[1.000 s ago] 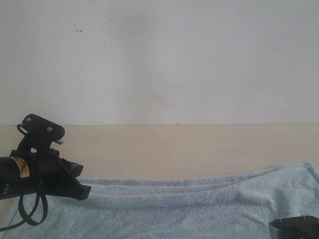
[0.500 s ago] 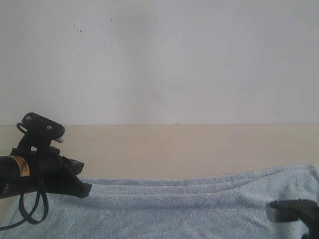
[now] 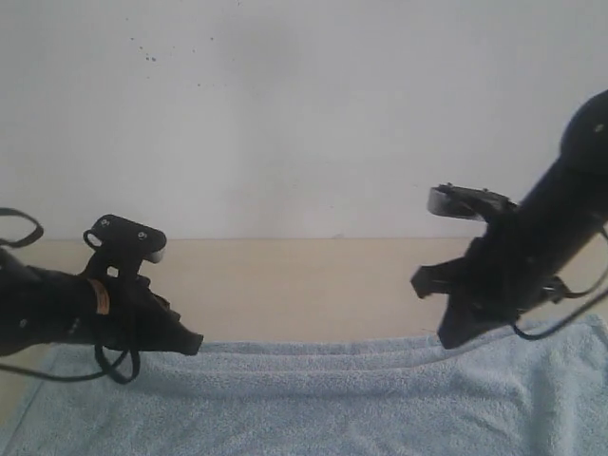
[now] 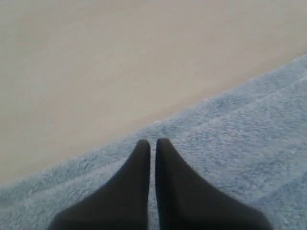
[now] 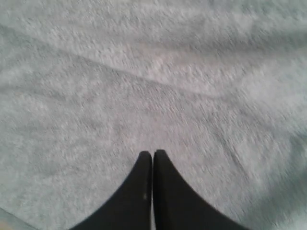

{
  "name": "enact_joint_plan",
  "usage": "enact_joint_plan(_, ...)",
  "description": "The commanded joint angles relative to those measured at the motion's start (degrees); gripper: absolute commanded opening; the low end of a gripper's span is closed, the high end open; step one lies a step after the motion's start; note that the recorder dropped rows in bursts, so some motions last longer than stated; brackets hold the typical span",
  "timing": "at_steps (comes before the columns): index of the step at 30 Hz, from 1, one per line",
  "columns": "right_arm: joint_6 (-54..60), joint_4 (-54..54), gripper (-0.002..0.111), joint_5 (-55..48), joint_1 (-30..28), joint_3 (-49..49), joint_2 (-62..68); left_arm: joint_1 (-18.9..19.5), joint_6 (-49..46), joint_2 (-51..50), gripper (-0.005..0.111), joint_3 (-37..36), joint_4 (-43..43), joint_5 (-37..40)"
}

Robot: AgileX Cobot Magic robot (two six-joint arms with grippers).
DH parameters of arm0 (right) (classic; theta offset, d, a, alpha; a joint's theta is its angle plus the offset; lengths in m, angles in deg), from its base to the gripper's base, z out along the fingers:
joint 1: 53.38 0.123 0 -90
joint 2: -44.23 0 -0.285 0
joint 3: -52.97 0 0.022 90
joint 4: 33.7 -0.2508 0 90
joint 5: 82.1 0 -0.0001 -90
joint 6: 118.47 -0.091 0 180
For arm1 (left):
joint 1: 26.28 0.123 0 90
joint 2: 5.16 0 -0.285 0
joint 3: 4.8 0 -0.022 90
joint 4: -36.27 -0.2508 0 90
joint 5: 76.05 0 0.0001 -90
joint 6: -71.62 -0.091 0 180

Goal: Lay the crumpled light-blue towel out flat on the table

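I see the fluffy light-blue terry towel (image 3: 332,399) lying nearly flat on the beige wood-look table (image 3: 313,285). My left gripper (image 4: 152,143) and right gripper (image 5: 152,154) are closed and empty, so nothing drags, I judge.

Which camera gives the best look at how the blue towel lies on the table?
The exterior view: the towel stretches across the table with long ridges near its far edge. The left wrist view shows only an edge beside bare tabletop; the right wrist view only blurred pile and a crease.

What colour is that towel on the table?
The towel is plain pale light blue, with no pattern. The exterior view shows it best.
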Motion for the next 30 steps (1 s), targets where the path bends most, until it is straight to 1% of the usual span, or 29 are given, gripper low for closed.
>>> enact_joint_plan(1,1.51,-4.00,0.000,-0.57,3.72,-11.81,11.14,0.18,2.99,-1.84,0.004,8.47,-0.20,11.82)
enact_joint_plan(4,1.40,-4.00,0.000,0.31,7.92,-20.64,18.91,0.18,3.21,-2.08,0.004,9.32,1.55,10.58)
enact_joint_plan(7,-0.68,-3.79,0.000,4.97,10.93,-28.02,25.07,0.06,3.08,-2.08,0.004,9.32,1.55,12.18)
enact_joint_plan(11,-2.03,-3.79,0.000,6.27,12.85,-32.81,31.98,0.06,2.87,-2.08,0.004,9.32,1.55,12.47)
enact_joint_plan(16,-1.44,-3.56,0.000,6.85,13.87,-33.34,34.91,0.06,2.98,-2.08,0.004,9.32,5.54,12.14)
enact_joint_plan(24,-1.44,-3.00,0.000,10.10,13.97,-33.34,35.53,0.06,2.86,-2.08,0.004,9.32,5.54,11.36)
enact_joint_plan(30,-2.43,-0.70,0.000,14.70,13.97,-33.34,35.53,0.06,2.86,-2.08,0.004,9.32,5.54,11.36)
